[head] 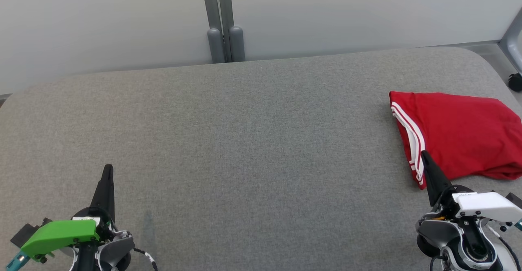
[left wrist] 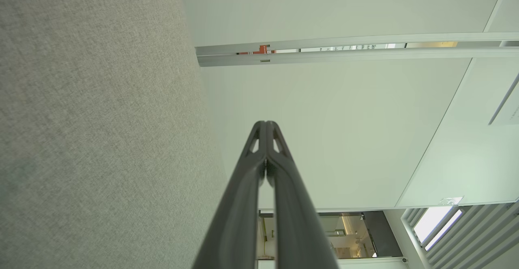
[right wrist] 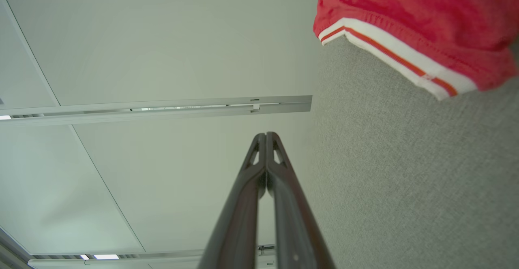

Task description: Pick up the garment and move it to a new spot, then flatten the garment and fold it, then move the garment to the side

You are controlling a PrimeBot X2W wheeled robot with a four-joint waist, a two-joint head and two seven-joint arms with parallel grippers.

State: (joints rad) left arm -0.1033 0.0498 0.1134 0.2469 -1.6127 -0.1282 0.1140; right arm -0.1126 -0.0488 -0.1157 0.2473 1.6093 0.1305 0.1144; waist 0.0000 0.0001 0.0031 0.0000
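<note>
The garment (head: 461,134) lies folded into a compact red bundle at the right side of the grey table (head: 244,140), its white red-striped trim along the left edge. In the right wrist view the garment (right wrist: 413,22) fills the upper right, trim toward the camera. My right gripper (head: 424,153) is shut and empty at the lower right, its tip overlapping the garment's near-left corner in the head view. In the right wrist view that gripper (right wrist: 266,134) points past the table edge. My left gripper (head: 108,167) is shut and empty at the lower left, and its own view shows the left gripper (left wrist: 265,123) with fingers pressed together.
A grey double post (head: 222,22) stands behind the table's far edge against a pale wall. A small dark object (head: 514,81) sits beyond the table's far right corner. The table's rounded corners show at the far left and far right.
</note>
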